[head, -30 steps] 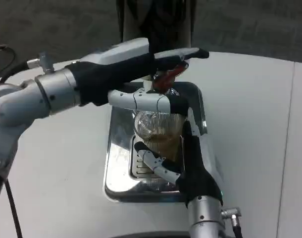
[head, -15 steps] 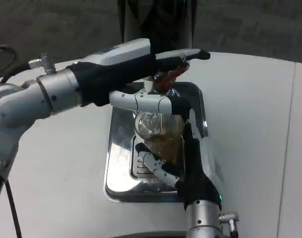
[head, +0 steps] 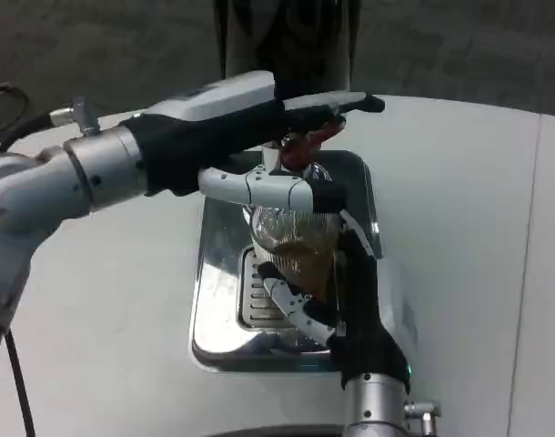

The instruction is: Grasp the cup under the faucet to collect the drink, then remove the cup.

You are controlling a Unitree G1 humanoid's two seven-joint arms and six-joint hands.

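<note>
Right hand (head: 350, 300) gripping cup (head: 296, 246) of brown drink, left hand (head: 259, 137) at red faucet lever (head: 305, 143)

The left hand (head: 259, 137) stretches across above the cup (head: 296, 238), blocking the way up and to the far side by the red faucet lever (head: 305, 146). The right hand (head: 346, 291) fills the near right. Bare table (head: 459, 237) lies open to the right.

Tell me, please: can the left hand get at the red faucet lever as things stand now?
Probably yes. The left hand is already at the red lever, its fingers lying over it with nothing between. The right hand holds the cup lower down, out of the way.
</note>
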